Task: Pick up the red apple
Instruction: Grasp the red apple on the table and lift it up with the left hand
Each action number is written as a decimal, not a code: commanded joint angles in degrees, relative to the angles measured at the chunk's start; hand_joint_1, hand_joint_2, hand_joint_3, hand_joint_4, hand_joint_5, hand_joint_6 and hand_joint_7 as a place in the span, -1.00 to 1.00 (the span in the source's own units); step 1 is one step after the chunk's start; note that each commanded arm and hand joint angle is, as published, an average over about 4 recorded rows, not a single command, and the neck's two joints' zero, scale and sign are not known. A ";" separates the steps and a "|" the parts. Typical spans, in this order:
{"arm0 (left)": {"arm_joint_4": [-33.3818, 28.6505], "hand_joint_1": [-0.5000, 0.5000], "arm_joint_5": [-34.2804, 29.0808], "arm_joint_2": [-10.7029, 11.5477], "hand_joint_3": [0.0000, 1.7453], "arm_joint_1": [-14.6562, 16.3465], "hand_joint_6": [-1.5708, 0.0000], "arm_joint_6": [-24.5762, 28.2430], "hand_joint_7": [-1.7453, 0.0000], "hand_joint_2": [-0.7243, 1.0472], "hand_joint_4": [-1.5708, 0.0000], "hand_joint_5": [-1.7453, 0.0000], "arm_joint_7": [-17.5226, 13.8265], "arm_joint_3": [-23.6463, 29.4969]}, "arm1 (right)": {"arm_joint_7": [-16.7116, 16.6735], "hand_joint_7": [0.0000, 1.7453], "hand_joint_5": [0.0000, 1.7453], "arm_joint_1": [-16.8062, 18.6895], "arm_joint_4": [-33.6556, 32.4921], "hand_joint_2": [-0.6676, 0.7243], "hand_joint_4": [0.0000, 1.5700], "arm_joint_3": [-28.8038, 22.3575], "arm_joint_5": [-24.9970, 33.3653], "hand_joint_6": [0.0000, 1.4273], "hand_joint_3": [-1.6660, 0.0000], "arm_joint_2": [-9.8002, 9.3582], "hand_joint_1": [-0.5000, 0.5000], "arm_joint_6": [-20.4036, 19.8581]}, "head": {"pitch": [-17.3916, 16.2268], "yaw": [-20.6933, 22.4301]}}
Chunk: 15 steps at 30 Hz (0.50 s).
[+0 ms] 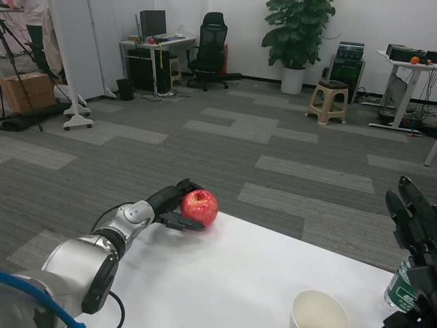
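Red apple (199, 207), round, near table's far edge, clasped by left hand's fingers (179, 221)

1. A white table (239, 273) fills the lower part of the view, its far edge running from seven o'clock down toward four o'clock.
2. A red apple (199, 208) sits near the far edge, at about seven o'clock.
3. A white cup (319, 311) stands at five o'clock.
4. A green-labelled bottle (403, 287) stands at four o'clock, partly hidden.
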 commanded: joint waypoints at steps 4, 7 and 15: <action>-3.10 -0.88 -4.97 0.32 -0.80 1.93 0.17 -2.83 -0.62 1.00 1.00 0.18 -0.42 -0.14 | 0.01 -0.84 -1.00 -1.28 0.51 1.00 -0.85 0.16 0.43 -1.00 1.00 0.05 -0.67 0.03 | 0.02 0.07; -4.72 -0.87 -7.71 0.05 -0.80 2.61 0.17 -3.88 -0.60 1.00 1.00 0.18 -0.42 -0.29 | 0.01 -0.84 -1.00 -1.28 0.59 1.00 -0.85 0.16 0.43 -1.00 1.00 0.08 -0.67 0.03 | -0.02 0.03; -13.93 -0.87 -16.02 -0.67 -0.80 4.83 0.18 -5.26 -0.66 1.00 1.00 0.18 -0.70 -2.58 | 0.01 -0.84 -1.00 -1.28 0.88 1.00 -0.85 0.23 0.58 -1.00 1.00 0.10 -0.62 0.03 | 0.39 -0.81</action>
